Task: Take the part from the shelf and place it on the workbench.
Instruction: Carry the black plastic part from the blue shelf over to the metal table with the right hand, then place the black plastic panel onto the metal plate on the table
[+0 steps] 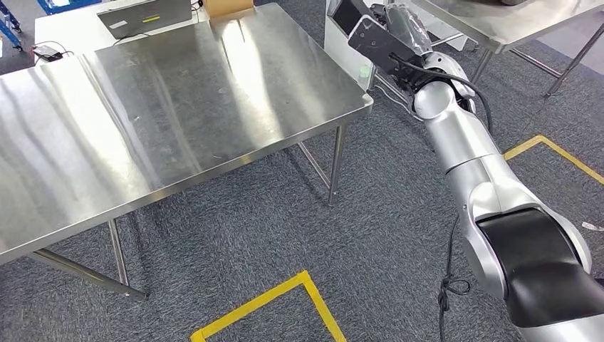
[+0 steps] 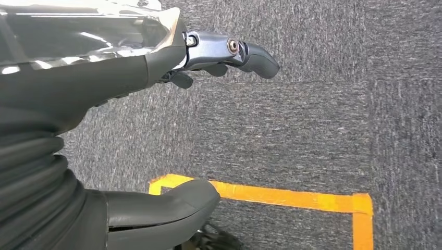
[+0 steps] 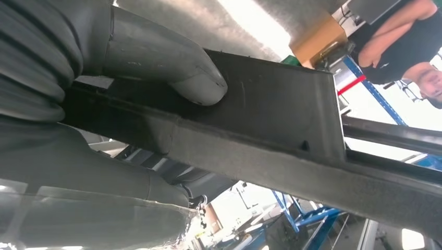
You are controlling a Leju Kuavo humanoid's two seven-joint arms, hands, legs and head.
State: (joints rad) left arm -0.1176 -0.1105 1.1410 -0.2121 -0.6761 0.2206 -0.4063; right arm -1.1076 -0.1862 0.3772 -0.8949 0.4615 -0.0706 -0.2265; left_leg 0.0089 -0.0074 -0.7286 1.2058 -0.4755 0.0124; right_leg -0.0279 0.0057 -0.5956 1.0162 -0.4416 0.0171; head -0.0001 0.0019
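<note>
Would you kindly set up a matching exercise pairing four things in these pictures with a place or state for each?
Things:
1. flat black part
2. left robot hand
3. shiny steel workbench
4. brown cardboard box

Places or states:
A. hangs over grey carpet with yellow tape
B. stands at the workbench's far edge
C. held in the right robot hand, thumb pressed on it
D. bare across its middle, nothing set there

Pairs: 1-C, 2-A, 3-D, 4-B
</note>
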